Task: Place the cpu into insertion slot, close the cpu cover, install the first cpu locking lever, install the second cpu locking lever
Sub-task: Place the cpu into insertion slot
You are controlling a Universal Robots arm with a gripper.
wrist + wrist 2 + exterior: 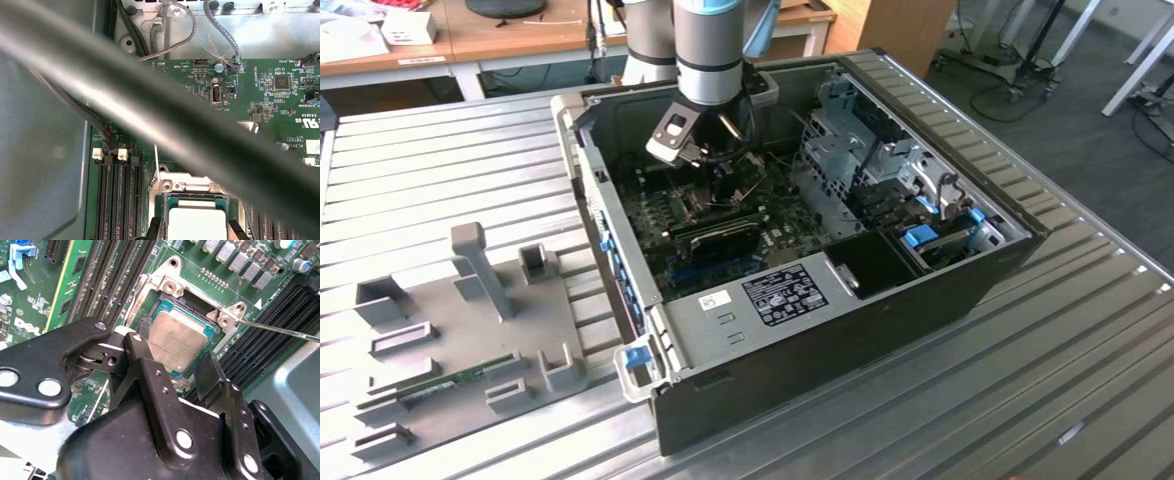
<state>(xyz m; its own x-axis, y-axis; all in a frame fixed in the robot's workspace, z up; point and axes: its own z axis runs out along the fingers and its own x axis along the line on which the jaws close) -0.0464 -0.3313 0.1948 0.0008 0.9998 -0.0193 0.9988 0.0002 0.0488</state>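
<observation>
In both wrist views my gripper (175, 345) (195, 231) is down at the insertion slot (170, 287) (185, 181), a dark socket in a silver frame on the green board. The cpu (177, 342) (197, 222), pale silver-tan and square, sits between the black fingers (136, 347), which press on two opposite edges. It hangs level just over the socket, and dark socket floor shows along one side. One thin silver locking lever (280, 330) (156, 162) stands free beside the frame. The cpu cover is out of view. In the exterior view the gripper (720, 165) reaches deep into the open computer case (720, 330).
Long black memory slots (115, 275) (117, 200) flank the socket on both sides. A grey drive cage (847, 150) fills the case on the exterior view's right. A thick blurred cable (125, 95) crosses the first wrist view. A grey fixture plate (454, 340) lies on the slatted table.
</observation>
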